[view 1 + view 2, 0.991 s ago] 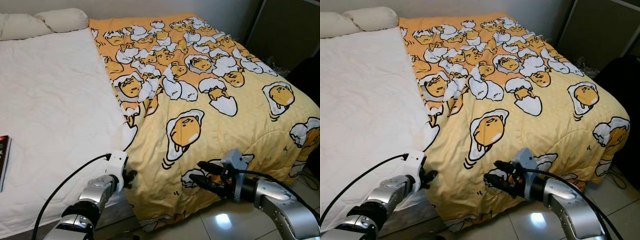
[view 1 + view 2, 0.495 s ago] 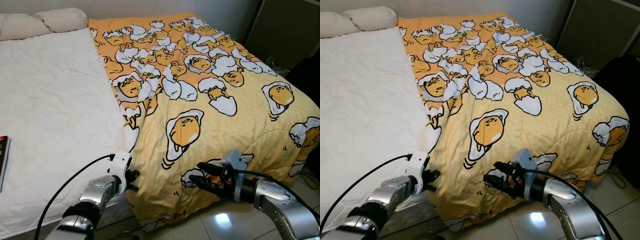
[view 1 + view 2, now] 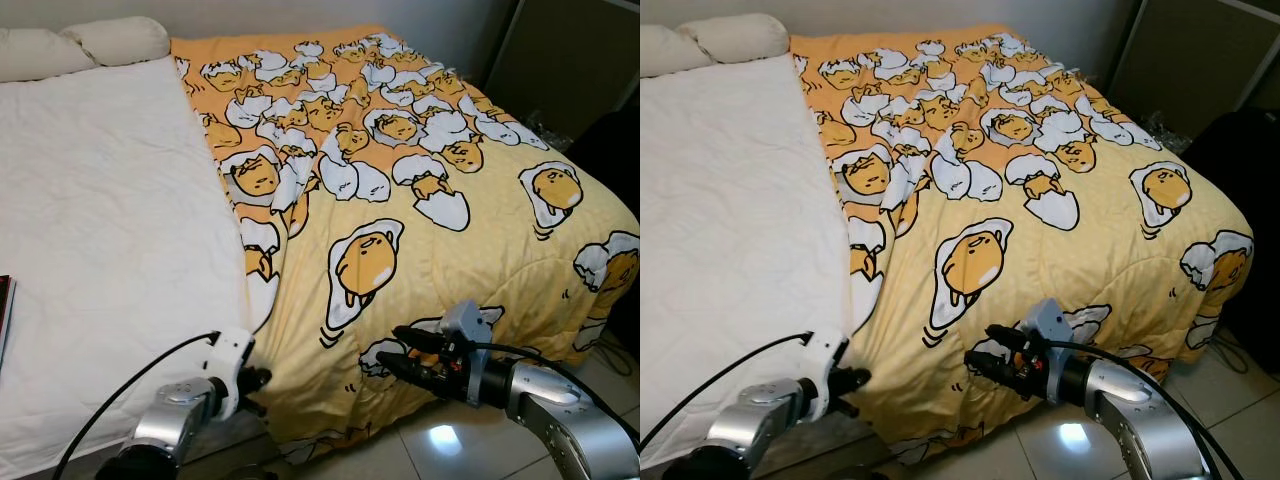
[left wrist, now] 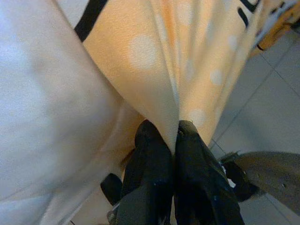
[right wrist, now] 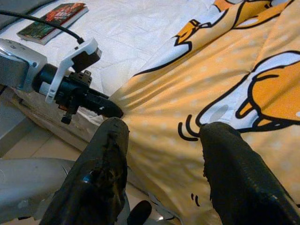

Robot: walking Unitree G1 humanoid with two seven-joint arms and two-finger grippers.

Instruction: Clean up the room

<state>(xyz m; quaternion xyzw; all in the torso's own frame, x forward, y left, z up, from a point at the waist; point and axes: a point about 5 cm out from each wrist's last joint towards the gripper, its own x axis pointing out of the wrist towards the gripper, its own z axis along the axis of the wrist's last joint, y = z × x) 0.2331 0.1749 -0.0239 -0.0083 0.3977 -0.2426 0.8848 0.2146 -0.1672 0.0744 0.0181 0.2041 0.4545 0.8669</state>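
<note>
Pinched tight, the left gripper (image 4: 173,140) holds a fold of the yellow egg-print quilt (image 3: 420,200) at the bed's foot edge; the right gripper (image 5: 164,154) gapes over the same hem, empty. Best to close it on a thick fold, then pull evenly. Soft quilted cotton drapes over the white sheet (image 3: 110,220).

– Where do the two eye views look from?

– High at the foot edge of the bed (image 3: 110,250), facing forward and down its length; both share the yellow quilt (image 3: 420,240) and the pillows (image 3: 80,45) at the far edge.

– And the wrist views?

– The left sits very close at the quilt's hanging edge. The right looks across the foot edge, sharing the left gripper (image 5: 110,108) and a book (image 5: 51,21).
</note>
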